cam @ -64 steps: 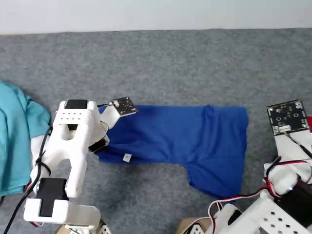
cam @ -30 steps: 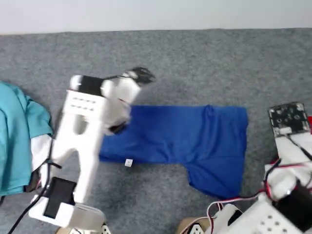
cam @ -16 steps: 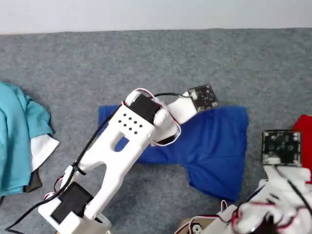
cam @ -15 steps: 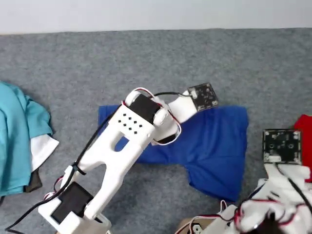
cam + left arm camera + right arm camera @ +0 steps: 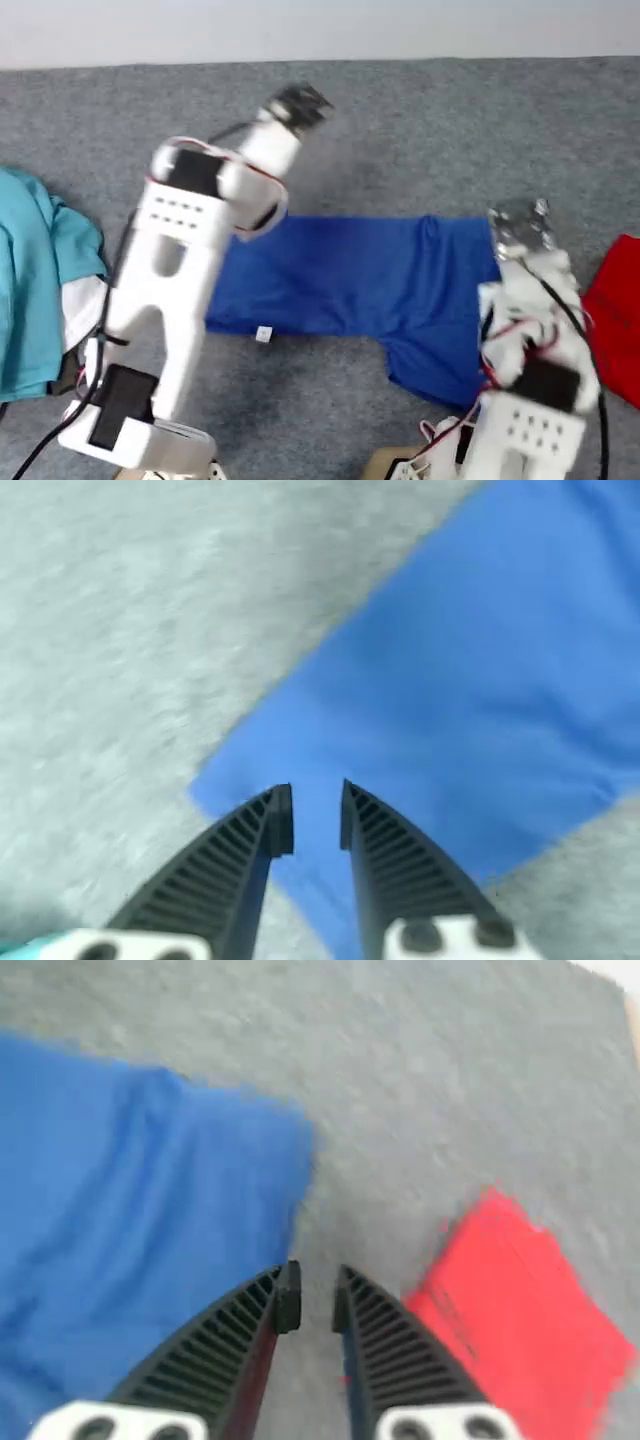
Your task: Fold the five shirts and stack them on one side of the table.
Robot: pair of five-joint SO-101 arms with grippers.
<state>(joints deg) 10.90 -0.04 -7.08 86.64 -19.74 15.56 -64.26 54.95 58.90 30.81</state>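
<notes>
Blue shirt [image 5: 380, 290] spread at the table's [image 5: 400, 120] centre.
High view: teal shirt [image 5: 30, 280] at 9 o'clock, red shirt [image 5: 615, 310] at 3. Left wrist view: left gripper [image 5: 316, 815] narrowly parted, empty, over a blue corner. Right wrist view: right gripper [image 5: 310, 1300] narrowly parted, empty, between the blue and red shirts.

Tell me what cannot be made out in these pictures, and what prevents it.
- High view, blue shirt: its left end is partly behind the left arm, its right edge behind the right arm.
- High view: the red shirt is cut off by the right edge, the teal shirt by the left.
- White cloth: mostly under the teal shirt.
</notes>
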